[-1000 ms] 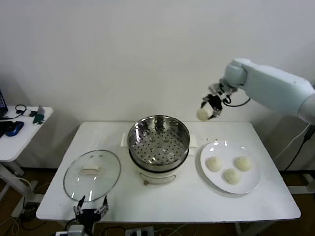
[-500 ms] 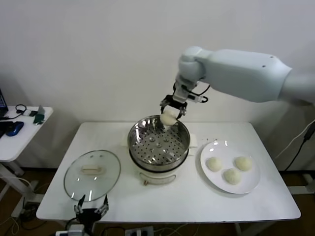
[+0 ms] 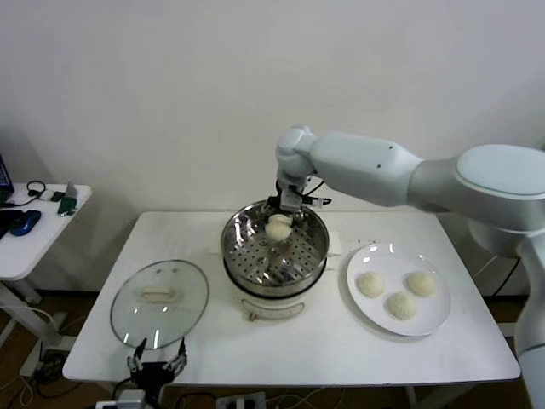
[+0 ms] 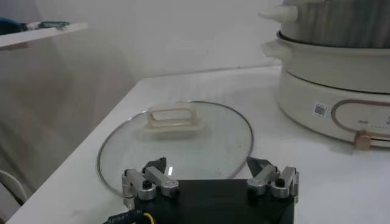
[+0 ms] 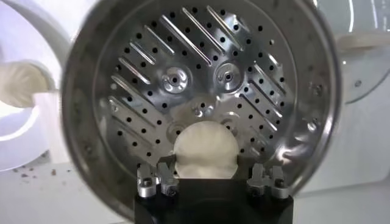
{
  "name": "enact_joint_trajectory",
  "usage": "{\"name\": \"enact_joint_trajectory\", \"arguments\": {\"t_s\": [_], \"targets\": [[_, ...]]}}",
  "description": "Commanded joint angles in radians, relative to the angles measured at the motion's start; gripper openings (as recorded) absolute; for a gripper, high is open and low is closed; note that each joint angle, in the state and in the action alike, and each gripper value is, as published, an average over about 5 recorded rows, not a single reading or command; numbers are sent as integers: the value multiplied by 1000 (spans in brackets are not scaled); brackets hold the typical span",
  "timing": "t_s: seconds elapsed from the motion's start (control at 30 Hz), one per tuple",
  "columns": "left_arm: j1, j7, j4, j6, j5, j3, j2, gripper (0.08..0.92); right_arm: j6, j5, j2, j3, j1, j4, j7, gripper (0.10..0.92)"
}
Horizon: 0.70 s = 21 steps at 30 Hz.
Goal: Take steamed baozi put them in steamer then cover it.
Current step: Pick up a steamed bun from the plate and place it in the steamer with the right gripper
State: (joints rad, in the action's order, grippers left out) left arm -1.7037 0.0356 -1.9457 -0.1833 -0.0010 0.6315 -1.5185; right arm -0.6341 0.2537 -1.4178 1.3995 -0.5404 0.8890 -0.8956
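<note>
The shiny steamer (image 3: 252,254) stands mid-table on its cream base. My right gripper (image 3: 280,223) reaches down into its mouth, shut on one steamed baozi (image 3: 279,227). In the right wrist view that baozi (image 5: 205,149) sits between the fingers (image 5: 164,176), just above the bare perforated floor (image 5: 201,67). Three more baozi (image 3: 370,285) (image 3: 421,283) (image 3: 401,304) lie on the white plate (image 3: 375,256). The glass cover (image 3: 159,296) lies flat at the front left. My left gripper (image 3: 157,362) hangs open at the table's front edge, right before the cover (image 4: 177,143).
The steamer's cream base (image 4: 335,79) rises close to the right of the cover. A side table (image 3: 34,226) with small items stands off to the left. A white wall backs the table.
My right arm has swung left from the air beside the plate to over the steamer and lowered the baozi into its mouth. The left arm has not moved.
</note>
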Motion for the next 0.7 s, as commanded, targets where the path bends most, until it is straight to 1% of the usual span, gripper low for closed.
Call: {"name": "enact_joint_trajectory", "arguments": {"t_s": [0.03,0.17,0.23,0.33,0.4,0.57,0.6,0.7], "targets": [[-1,3,9,7,0,0,-1,823,-59,136,-69,-79,111,-195,48,679],[-1,4,10,9,0,0,-1,823,-80,131,-83,-91,110,-230,45,680],[-1,4,9,9,0,-1,-1,823,-92,112,-83,-89,108,-229,45,698],[-1,4,10,10,2,-2,-1,823,-102,75,-76,-92,99,-208,51,764],[-2,4,10,11,3,-4,-2,823,-101,22,-62,-87,74,-173,43,801],[-6,4,6,10,13,-9,-4,823,-110,-224,8,1,-107,-65,-28,822],[-7,4,4,9,15,-10,-4,823,-106,-293,25,35,-157,-47,-47,822],[-10,3,-1,9,21,-14,-8,823,-43,-573,88,195,-315,14,-125,823]]}}
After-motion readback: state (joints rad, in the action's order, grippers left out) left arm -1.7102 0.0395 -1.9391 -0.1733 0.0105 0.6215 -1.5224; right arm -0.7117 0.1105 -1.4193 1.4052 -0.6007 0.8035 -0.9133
